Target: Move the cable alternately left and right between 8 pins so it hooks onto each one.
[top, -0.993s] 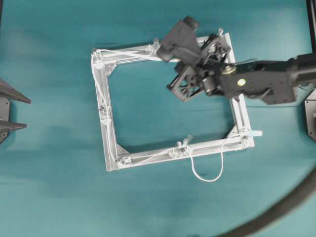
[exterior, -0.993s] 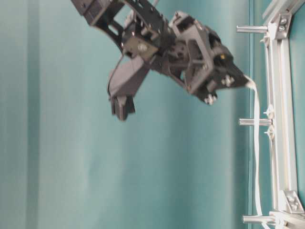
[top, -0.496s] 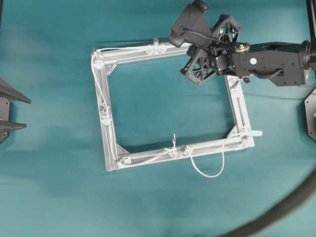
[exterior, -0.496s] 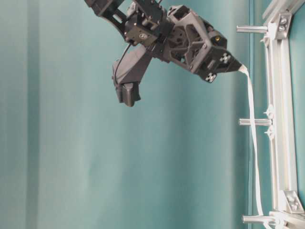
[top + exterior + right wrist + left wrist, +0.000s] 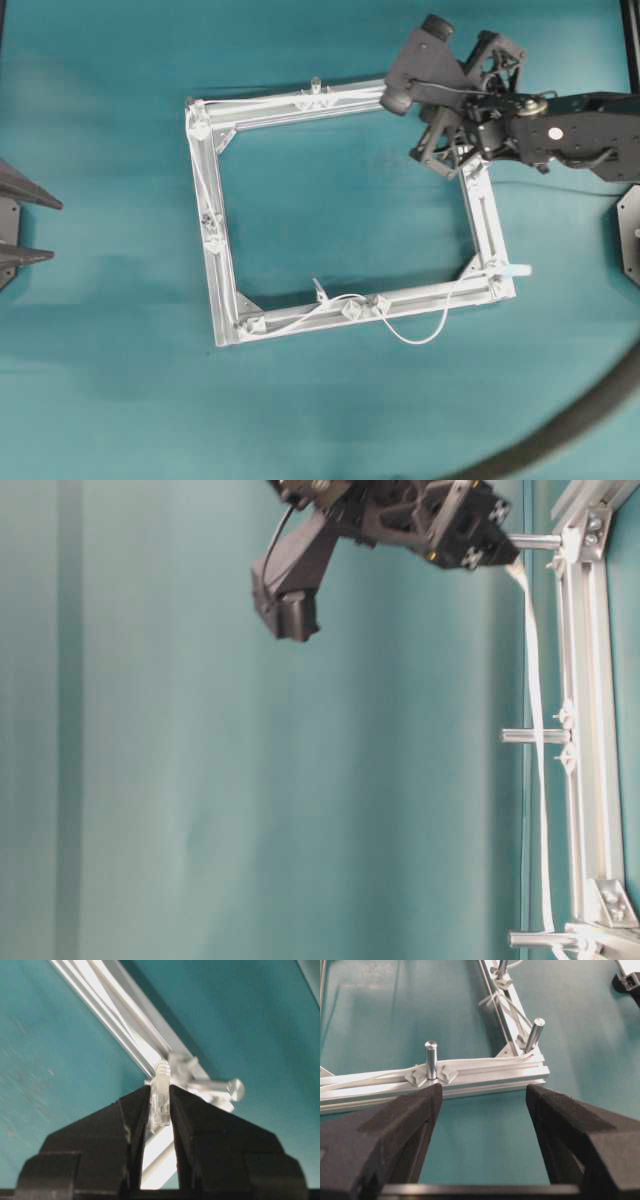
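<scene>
The white cable (image 5: 205,185) runs along the silver frame's top, left and bottom rails, sags in a loop (image 5: 420,335) below the bottom rail, then ends at the bottom right corner. My right gripper (image 5: 452,160) hovers over the frame's top right corner, shut on the cable's clear plug tip (image 5: 161,1100), with a pin (image 5: 220,1087) just beyond it. From table level the cable (image 5: 533,680) hangs taut from that gripper (image 5: 485,545) past a pin (image 5: 530,736). My left gripper (image 5: 482,1095) stands open and holds nothing, short of the frame's left rail with two pins (image 5: 430,1059) (image 5: 535,1035).
A thick dark hose (image 5: 570,420) curves across the bottom right of the teal table. The left gripper's fingertips (image 5: 45,200) show at the left edge. A black mount (image 5: 630,235) sits at the right edge.
My right gripper has carried the plug tip rightward and toward the frame's top right corner, drawing the cable straighter along the top rail. The loop below the bottom rail shifted. The left gripper stayed still.
</scene>
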{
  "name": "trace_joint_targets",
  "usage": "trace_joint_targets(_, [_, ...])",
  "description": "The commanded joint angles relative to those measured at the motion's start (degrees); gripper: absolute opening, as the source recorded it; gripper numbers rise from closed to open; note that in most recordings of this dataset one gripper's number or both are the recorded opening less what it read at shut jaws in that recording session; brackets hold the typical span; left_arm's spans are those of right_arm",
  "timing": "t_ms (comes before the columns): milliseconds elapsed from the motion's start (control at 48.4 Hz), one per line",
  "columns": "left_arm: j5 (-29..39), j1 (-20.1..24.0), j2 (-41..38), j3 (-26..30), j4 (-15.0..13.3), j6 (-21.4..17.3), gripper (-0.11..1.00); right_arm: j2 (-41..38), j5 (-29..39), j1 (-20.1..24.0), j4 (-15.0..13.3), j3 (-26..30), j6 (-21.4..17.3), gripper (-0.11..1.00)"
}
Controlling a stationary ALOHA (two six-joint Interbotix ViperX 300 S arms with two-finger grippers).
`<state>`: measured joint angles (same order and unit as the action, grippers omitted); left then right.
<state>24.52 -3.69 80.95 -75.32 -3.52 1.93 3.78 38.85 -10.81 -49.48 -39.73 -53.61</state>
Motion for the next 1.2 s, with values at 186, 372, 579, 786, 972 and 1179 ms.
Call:
trace_joint_targets(186, [-0.35, 0.18, -0.88, 1.05, 0.18, 0.18, 0.72, 1.23, -3.69, -5.01, -5.45, 0.09, 2.46, 0.16])
trace_joint_targets(372, [-0.35, 0.18, -0.97, 0.97, 0.18, 0.09, 0.72, 1.23, -2.9, -5.27, -11.51, -0.62, 4.48, 0.16])
trace_joint_targets(579, [-0.35, 0.18, -0.88, 0.97, 0.18, 0.09, 0.72, 1.49, -0.79, -5.89, -17.23, -2.99, 4.57, 0.16])
trace_joint_targets(786, [-0.35, 0.18, -0.88, 0.97, 0.18, 0.09, 0.72, 1.49, -0.62, -7.03, -19.69, -4.92, 4.22, 0.16])
trace_joint_targets(972, [-0.35, 0.18, -0.88, 0.97, 0.18, 0.18, 0.72, 1.49, -2.64, -9.4, -20.39, -5.63, 4.13, 0.16])
trace_joint_targets(1179, [-0.35, 0.18, -0.88, 0.97, 0.18, 0.09, 0.72, 1.85, -4.57, -9.93, -19.95, -6.42, 3.52, 0.16])
